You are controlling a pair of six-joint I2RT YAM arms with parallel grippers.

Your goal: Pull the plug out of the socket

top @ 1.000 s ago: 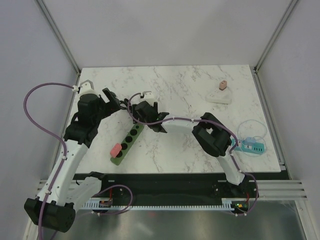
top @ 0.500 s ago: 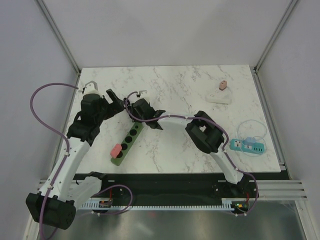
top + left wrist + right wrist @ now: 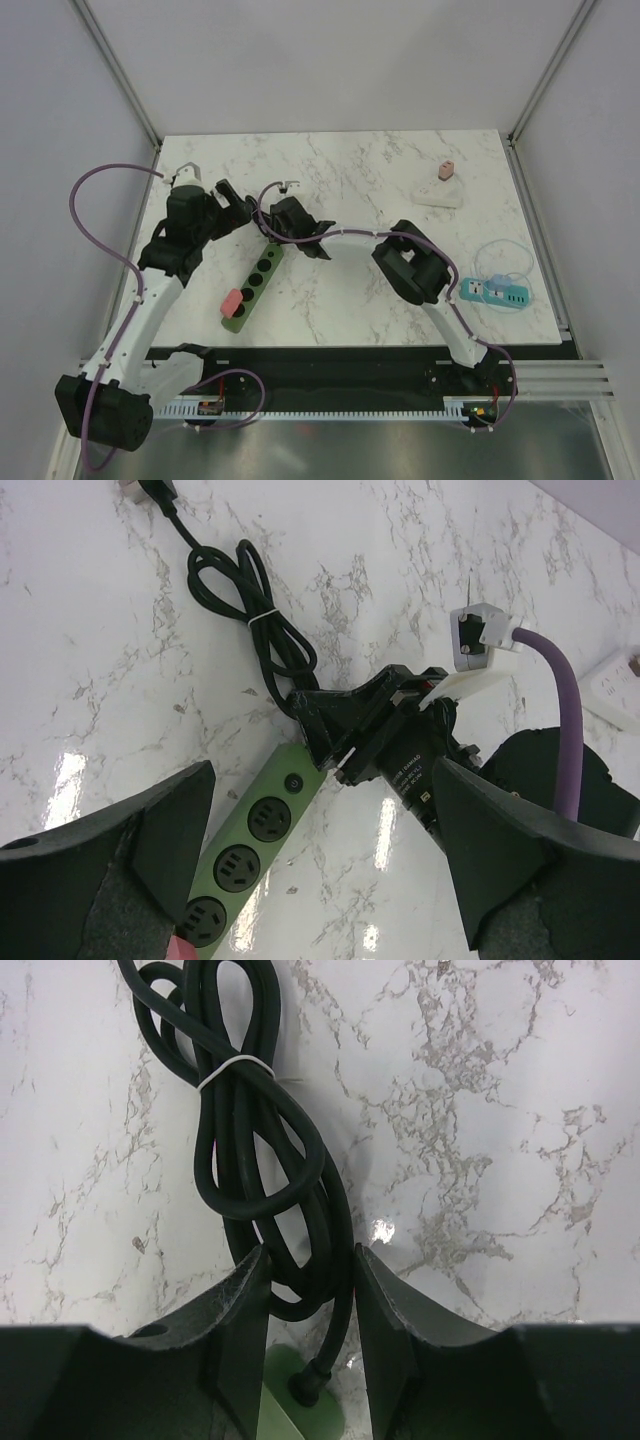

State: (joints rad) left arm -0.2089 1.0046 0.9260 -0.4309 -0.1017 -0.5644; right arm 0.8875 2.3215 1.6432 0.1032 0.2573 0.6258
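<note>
A green power strip (image 3: 256, 283) lies on the marble table with a pink plug (image 3: 231, 300) in its near socket. In the left wrist view the strip (image 3: 240, 865) runs to the bottom left, and only a sliver of the plug (image 3: 181, 949) shows there. A bundled black cord (image 3: 250, 1110) leaves the strip's far end. My right gripper (image 3: 271, 236) is at that end, its fingers closing on the cord (image 3: 310, 1290). My left gripper (image 3: 236, 203) is open and empty, hovering to the left of the strip's far end.
A white adapter with a pink plug (image 3: 441, 184) stands at the far right. A teal socket block (image 3: 497, 293) with a thin white cable lies near the right edge. The cord coil (image 3: 250, 620) lies to the far left of the strip.
My right gripper has closed partway at the strip's cord end. My left arm has shifted slightly. The strip and plug have not moved.
</note>
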